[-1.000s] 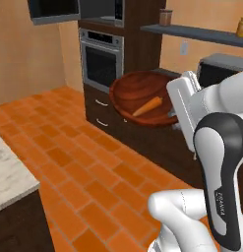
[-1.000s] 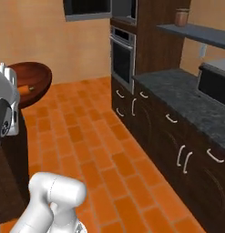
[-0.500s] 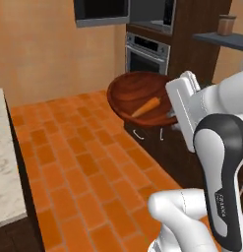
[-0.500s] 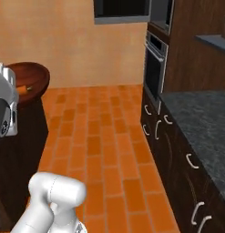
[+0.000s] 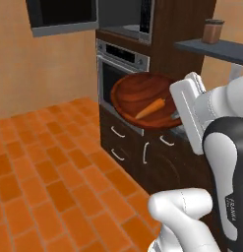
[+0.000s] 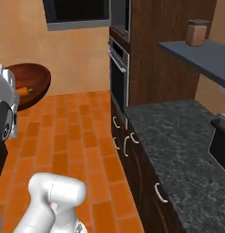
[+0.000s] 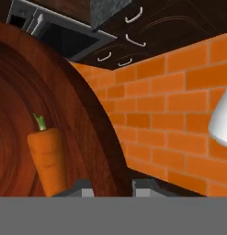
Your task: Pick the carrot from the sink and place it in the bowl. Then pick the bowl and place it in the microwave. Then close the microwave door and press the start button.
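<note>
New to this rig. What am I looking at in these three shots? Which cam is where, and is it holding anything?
It's a rendered kitchen. A white robot arm on a driving base carries a wooden bowl by its rim; the gripper is shut on that rim. A carrot lies inside the bowl.

Two pictures come from cameras on the base, behind the arm to its left and right. The third looks along the hand, so the bowl looms large and tilted there.

Ahead are the wall oven, the microwave above it with its door swung open, and a dark counter on the right.
</note>
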Available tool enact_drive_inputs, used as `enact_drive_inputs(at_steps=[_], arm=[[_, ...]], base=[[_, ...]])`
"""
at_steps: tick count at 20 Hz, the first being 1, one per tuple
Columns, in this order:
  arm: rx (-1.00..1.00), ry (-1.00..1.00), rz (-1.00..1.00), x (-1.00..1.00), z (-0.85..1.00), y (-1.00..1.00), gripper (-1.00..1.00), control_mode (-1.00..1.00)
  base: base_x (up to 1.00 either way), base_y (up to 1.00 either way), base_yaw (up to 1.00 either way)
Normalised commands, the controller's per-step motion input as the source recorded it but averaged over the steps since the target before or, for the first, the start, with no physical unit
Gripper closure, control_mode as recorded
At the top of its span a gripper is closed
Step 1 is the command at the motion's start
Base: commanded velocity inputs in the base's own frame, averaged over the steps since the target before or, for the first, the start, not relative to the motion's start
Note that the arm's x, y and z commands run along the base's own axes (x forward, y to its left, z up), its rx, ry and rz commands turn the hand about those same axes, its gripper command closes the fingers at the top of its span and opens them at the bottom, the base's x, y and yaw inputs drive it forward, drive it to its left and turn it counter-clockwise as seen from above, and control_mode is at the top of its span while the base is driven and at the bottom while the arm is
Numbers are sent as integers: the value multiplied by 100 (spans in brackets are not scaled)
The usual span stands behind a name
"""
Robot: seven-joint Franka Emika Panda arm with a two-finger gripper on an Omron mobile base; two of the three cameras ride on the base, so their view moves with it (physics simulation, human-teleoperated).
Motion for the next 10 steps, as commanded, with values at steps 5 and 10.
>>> enact_drive_inputs(at_steps=[5, 10], arm=[[0, 0, 0, 0, 0, 0, 100, 100], [0, 0, 0, 0, 0, 0, 100, 100]], base=[[97, 44, -55], [53, 59, -51]])
